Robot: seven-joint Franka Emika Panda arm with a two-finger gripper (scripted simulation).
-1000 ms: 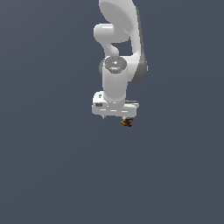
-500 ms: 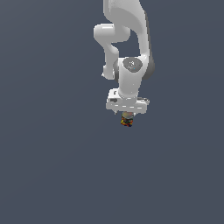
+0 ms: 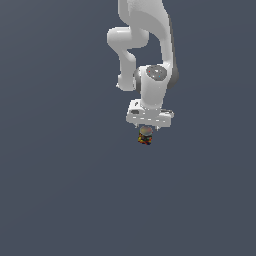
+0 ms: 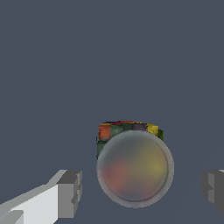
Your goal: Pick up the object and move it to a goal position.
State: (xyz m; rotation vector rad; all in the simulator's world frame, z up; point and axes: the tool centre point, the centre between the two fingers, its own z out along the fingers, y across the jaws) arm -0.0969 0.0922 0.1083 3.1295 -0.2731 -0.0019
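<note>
The fingers (image 4: 70,194) stand wide apart in the wrist view, one on each side of the object (image 4: 134,168), neither touching it. The gripper (image 3: 149,126) hangs just above the object (image 3: 145,135), a small speckled lump with a dull rounded top, resting on the plain grey counter (image 3: 60,190).

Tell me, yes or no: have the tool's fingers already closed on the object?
No: in the wrist view the fingers stand apart on either side of the object, with clear gaps between.
</note>
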